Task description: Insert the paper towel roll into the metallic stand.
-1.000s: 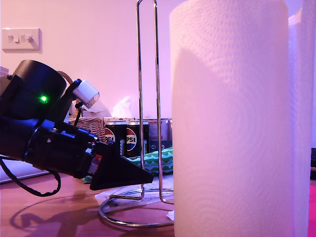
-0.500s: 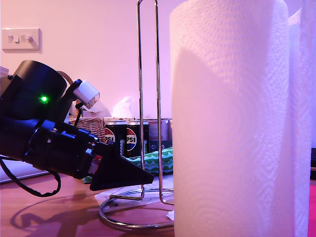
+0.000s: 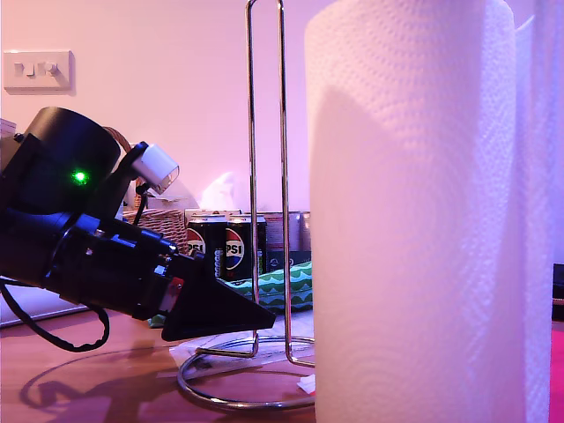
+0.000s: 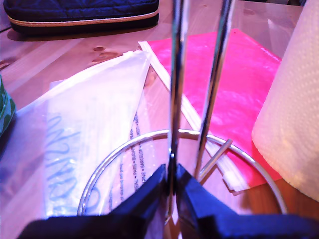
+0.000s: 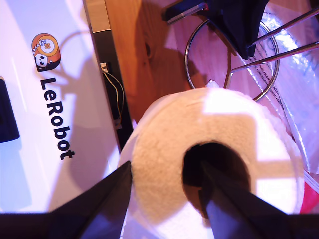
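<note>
At the exterior view's left, my first end effector [image 3: 256, 315] reaches low over the wooden tabletop [image 3: 106, 379], its dark jaws nearly shut and pinching one upright wire of the metallic stand [image 3: 264, 176] just above the ring base. Behind it sit a wicker basket [image 3: 159, 225] and soda cans [image 3: 225, 247]. At the exterior view's right, the paper towel roll [image 3: 414, 220] stands upright beside the stand, its foot just beside the ring. My second end effector [image 5: 167, 199] grips the roll's wall from above, one jaw inside the core, the other outside.
</note>
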You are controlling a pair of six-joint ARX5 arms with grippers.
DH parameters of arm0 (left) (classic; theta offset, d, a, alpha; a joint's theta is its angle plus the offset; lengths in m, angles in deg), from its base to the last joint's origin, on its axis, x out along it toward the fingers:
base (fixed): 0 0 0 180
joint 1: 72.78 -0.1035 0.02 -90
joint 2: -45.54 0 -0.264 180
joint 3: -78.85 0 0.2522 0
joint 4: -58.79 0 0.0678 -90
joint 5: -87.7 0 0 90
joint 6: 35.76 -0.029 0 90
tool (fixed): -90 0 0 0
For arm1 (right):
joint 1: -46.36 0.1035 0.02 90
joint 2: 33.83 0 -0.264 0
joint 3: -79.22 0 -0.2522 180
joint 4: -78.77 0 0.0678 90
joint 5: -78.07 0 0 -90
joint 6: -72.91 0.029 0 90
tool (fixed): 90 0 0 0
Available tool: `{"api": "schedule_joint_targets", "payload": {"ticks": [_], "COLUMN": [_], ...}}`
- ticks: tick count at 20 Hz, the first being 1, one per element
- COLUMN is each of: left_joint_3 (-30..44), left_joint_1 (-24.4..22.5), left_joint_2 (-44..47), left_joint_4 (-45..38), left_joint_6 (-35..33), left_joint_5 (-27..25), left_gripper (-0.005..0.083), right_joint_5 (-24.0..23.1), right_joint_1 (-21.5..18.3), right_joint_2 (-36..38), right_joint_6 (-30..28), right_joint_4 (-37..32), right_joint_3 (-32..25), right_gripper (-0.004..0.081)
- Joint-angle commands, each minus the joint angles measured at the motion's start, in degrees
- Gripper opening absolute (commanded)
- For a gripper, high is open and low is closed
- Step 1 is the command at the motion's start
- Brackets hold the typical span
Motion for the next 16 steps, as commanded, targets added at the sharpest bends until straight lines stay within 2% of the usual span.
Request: {"api": "schedule_joint_targets", "payload": {"ticks": [1,4,8,11,16], "left_joint_3": [0.2,0.2,0.2,0.2,0.2], "left_joint_1": [0.3,0.3,0.3,0.3,0.3], "left_joint_2": [-0.9,-0.9,-0.9,-0.9,-0.9], "left_joint_4": [0.8,0.9,0.9,0.9,0.9], "left_joint_6": [0.2,0.2,0.2,0.2,0.2], "left_joint_5": [-0.2,-0.2,-0.2,-0.6,-0.7], "left_gripper": [-0.0024,-0.0024,-0.0024,-0.0024,-0.0024], "right_joint_5": [0.2,0.3,0.7,3.8,3.7], "right_joint_1": [0.3,0.3,0.3,0.9,1.7], "right_joint_2": [-0.1,1.0,1.8,2.2,1.2], "right_joint_6": [1.2,2.7,3.6,3.9,4.3], "right_joint_4": [0.0,0.1,0.3,0.3,0.4], "right_joint_3": [0.8,2.3,2.4,2.4,2.2], "right_gripper": [0.0406,0.0489,0.0489,0.0489,0.0489]}}
